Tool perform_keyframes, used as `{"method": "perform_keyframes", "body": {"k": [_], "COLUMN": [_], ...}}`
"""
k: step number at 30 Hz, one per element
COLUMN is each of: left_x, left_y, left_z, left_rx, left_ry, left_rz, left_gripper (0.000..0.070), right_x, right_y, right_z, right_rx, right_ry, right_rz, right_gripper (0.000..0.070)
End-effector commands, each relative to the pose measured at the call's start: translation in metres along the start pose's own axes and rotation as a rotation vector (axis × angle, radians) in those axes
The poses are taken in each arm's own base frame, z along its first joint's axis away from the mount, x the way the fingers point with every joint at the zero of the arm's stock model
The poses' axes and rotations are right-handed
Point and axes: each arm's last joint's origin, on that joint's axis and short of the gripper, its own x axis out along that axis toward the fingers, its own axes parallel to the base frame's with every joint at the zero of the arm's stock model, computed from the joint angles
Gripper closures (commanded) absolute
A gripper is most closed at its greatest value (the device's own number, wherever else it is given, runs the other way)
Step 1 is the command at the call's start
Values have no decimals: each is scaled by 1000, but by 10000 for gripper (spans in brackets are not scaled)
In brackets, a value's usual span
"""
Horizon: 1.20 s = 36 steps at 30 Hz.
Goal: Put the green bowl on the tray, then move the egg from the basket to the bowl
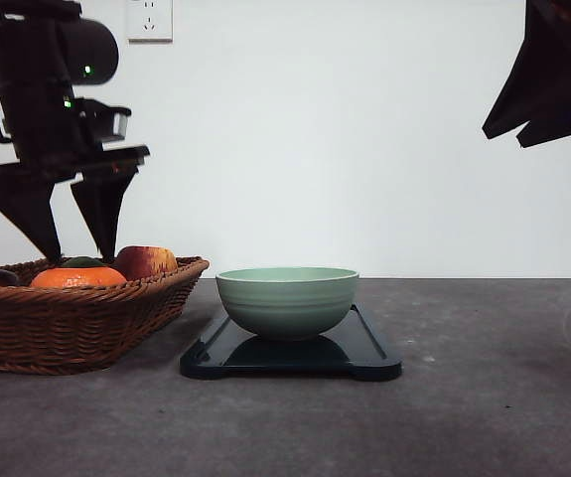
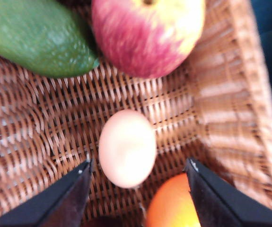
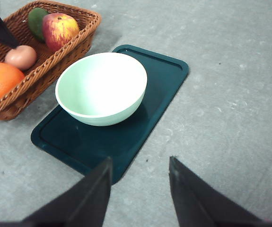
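Left wrist view: the egg [image 2: 127, 147] lies on the woven floor of the basket [image 2: 221, 109], between the spread fingers of the left gripper [image 2: 138, 187], neither finger touching it. An apple [image 2: 147, 33] and a green fruit [image 2: 36, 38] lie just beyond the egg; an orange [image 2: 173, 205] sits beside it, close against one finger. Front view: the green bowl [image 1: 287, 301] stands upright on the tray [image 1: 369, 360], just beside the basket. The right gripper [image 3: 139, 191] hangs with its jaws apart above the table [image 3: 230, 94], holding nothing.
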Motion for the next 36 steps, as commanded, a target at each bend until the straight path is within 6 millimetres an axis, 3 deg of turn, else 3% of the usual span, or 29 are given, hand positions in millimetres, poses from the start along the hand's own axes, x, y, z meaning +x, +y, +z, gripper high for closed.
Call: {"method": "perform_keyframes", "body": {"k": [1,13,21,26,36], "left_x": [7,40,42,42,42], "left_y": [-1,1,1,1,1], "left_z": [6,6,7,7,7], "left_rx": [10,3,0,-1,-31], "left_ry": [2,71,64,66,64], "left_rz": [5,5,5,5,7], "left_gripper": [311,310,323,411,433], "right_x": [1,1,1,1,1], "right_y": [1,1,1,1,1], "right_z": [1,1,1,1,1], "right_rx": [0,0,0,0,0], "right_ry": [-4,-3,-2,-2,-2], "right_rz": [1,1,1,1,1], "right_gripper": [462,462,462,462,462]}}
